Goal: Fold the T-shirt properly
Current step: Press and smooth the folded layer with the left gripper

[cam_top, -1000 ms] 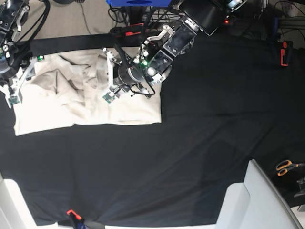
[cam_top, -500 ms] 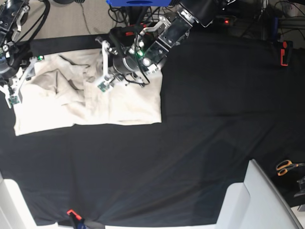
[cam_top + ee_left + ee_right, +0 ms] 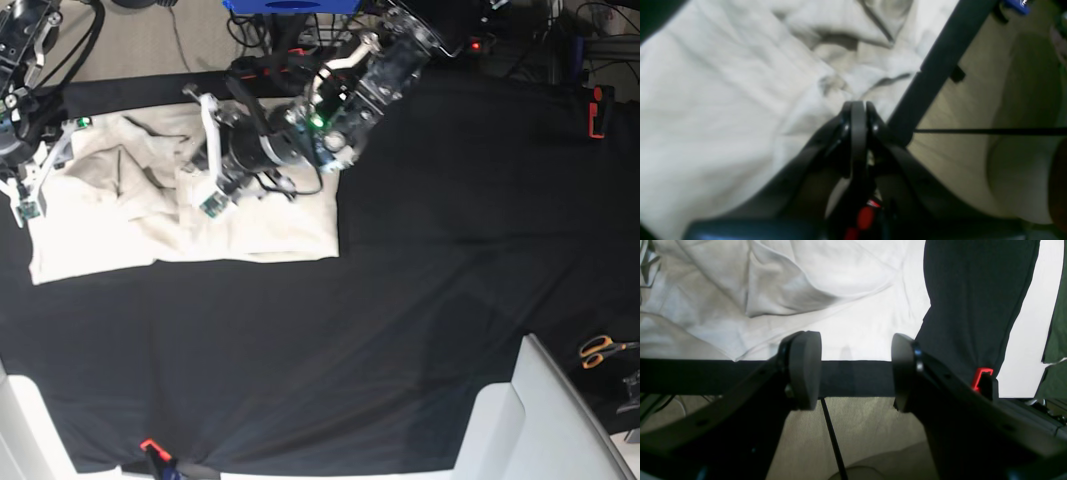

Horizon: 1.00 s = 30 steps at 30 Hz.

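Here, left claw (image 3: 858, 110) on T-shirt (image 3: 723, 100)

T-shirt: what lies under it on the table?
The T-shirt lies on the black cloth, which shows all around its edges. What is beneath the shirt's middle, and under the cloth, is covered and cannot be seen.

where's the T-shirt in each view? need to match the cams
Base: T-shirt at upper left of the black cloth, under both arms.
Left wrist: T-shirt fills the left and top, beyond the shut left gripper.
Right wrist: T-shirt across the upper left, past the open right gripper.
Shared landmark: the black cloth's far edge along the shirt.
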Motion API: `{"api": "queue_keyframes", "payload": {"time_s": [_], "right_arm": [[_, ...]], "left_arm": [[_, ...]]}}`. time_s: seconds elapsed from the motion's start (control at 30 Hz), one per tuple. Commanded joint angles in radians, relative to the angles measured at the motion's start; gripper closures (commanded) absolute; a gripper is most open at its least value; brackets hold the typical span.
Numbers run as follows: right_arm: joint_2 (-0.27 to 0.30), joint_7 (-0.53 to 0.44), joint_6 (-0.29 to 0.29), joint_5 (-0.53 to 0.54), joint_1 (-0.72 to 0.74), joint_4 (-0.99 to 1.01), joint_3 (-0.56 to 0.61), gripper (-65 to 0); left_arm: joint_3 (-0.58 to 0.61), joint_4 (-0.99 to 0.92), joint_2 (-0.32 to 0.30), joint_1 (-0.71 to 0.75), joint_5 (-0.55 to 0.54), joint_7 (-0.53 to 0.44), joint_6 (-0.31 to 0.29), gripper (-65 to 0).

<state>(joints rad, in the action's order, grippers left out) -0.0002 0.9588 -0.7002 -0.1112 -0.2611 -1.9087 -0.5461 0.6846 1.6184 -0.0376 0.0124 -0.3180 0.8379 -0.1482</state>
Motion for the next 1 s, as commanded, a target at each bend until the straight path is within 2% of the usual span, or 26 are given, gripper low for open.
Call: {"api": "queue_keyframes", "payload": {"time_s": [0.0, 0.2, 0.47, 0.63, 0.7, 0.87, 0.97], "right_arm": [[0.009, -0.014, 0.002, 0.005, 0.006, -0.016, -0.002, -32.1], [0.009, -0.014, 0.002, 0.005, 0.003, -0.016, -0.002, -32.1], [0.009, -0.014, 0.002, 0.005, 0.003, -0.016, -0.002, -32.1], [0.009, -0.014, 0.002, 0.005, 0.001, -0.016, -0.002, -32.1], [0.009, -0.014, 0.002, 0.005, 0.001, -0.016, -0.002, -32.1], [0.009, -0.014, 0.002, 0.005, 0.001, -0.016, -0.002, -32.1], [0.009, -0.014, 0.002, 0.005, 0.001, -0.016, -0.002, -32.1]], "left_arm": [[-0.006, 0.015, 0.002, -0.013, 0.016, -0.015, 0.005, 0.0], [-0.108, 0.0, 0.008, 0.002, 0.231, -0.015, 0.029, 0.0], [-0.116, -0.139, 0.009, 0.014, 0.247, -0.013, 0.031, 0.0], [-0.118, -0.149, 0.009, 0.031, 0.244, -0.015, 0.031, 0.0], [-0.116, -0.149, 0.009, 0.031, 0.205, -0.015, 0.031, 0.0], [-0.116, -0.151, 0.0, 0.016, -0.02, -0.013, 0.031, 0.0], [-0.104, -0.157, -0.009, -0.002, -0.074, -0.013, 0.031, 0.0]]}}
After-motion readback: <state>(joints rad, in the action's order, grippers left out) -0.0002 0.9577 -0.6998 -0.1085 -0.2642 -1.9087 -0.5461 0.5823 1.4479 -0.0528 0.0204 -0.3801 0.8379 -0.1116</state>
